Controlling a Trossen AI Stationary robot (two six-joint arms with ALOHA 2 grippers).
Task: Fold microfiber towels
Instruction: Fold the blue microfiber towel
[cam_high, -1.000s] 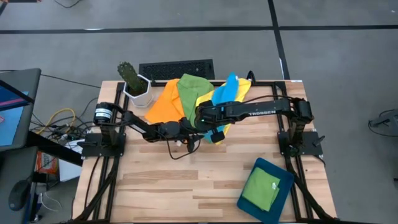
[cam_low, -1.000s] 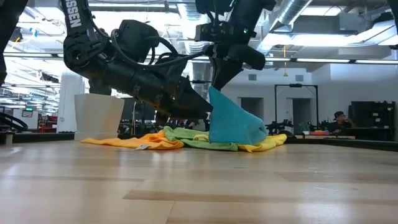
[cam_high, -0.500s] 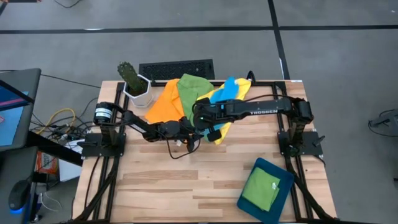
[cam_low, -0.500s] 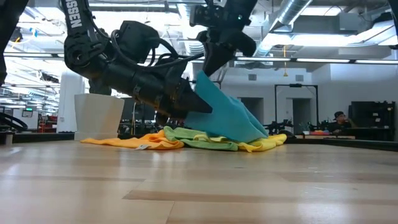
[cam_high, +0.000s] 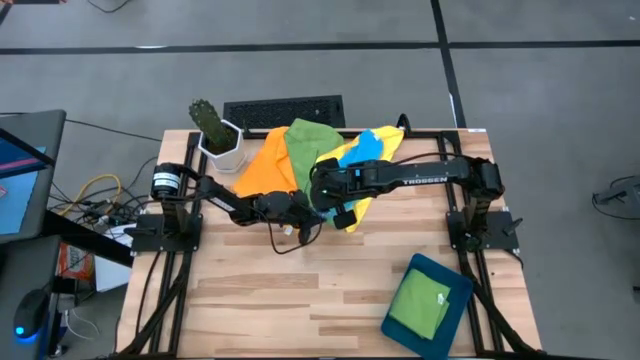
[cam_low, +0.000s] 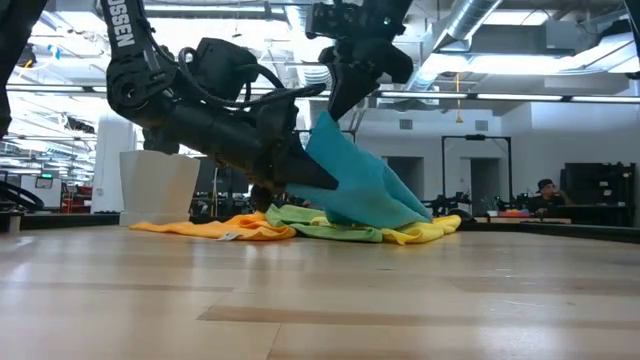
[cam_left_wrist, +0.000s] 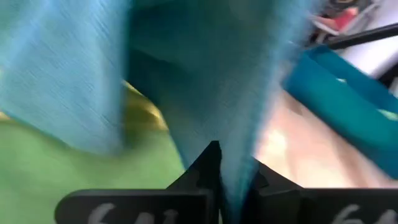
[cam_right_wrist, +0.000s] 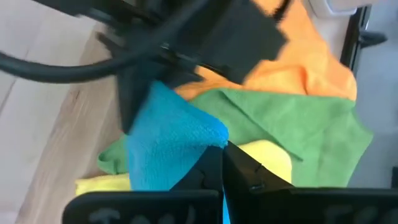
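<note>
**Around the wooden counter**

The wooden counter (cam_high: 300, 300) is the landmark. At its far left corner stands a white pot (cam_high: 222, 145) holding a green cactus (cam_high: 207, 117). Just behind its far edge a black keyboard (cam_high: 283, 110) lies on the grey floor. Near its front right corner sits a dark teal tray (cam_high: 400, 318). Left of the counter, tangled cables (cam_high: 95, 195) and a screen (cam_high: 22, 170).

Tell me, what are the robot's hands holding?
Both hold the blue towel: the right hand pinches its raised top corner, the left hand an edge lower down.
</note>
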